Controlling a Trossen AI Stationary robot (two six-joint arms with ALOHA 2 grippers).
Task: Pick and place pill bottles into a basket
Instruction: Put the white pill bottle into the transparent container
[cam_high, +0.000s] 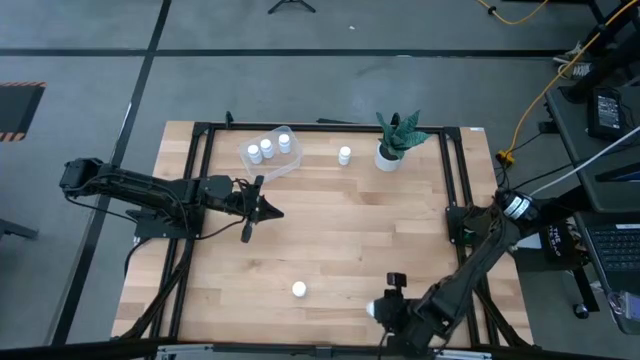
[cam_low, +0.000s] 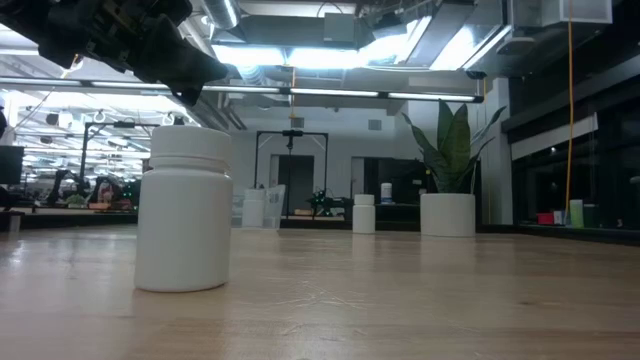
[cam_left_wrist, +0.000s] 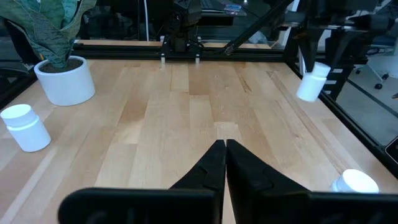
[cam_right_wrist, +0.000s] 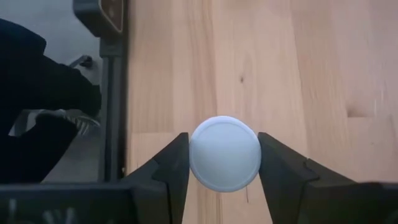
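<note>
Three pill bottles stand in the clear basket (cam_high: 272, 152) at the table's far left. One bottle (cam_high: 344, 155) stands on its base on the table right of the basket. Another (cam_high: 299, 290) stands near the front edge and looms large in the low view (cam_low: 185, 220). My right gripper (cam_right_wrist: 225, 155) is shut on a sixth bottle (cam_high: 372, 310) at the table's near edge. My left gripper (cam_high: 270, 210) is shut and empty over the table's middle left, fingers pointing toward the table's right edge. My right gripper pinches the bottle's top end, at the cap's rim (cam_right_wrist: 193, 155), between its two fingers, one on each side. The fingers come from above, pointing down. In the left wrist view the bottle (cam_left_wrist: 311, 81) hangs tilted below the fingers, seemingly clear of the table.
A white pot with a green plant (cam_high: 392, 150) stands at the far right of the bottles. A black metal frame (cam_high: 455, 190) runs around the tabletop. Bare wood lies between the two grippers.
</note>
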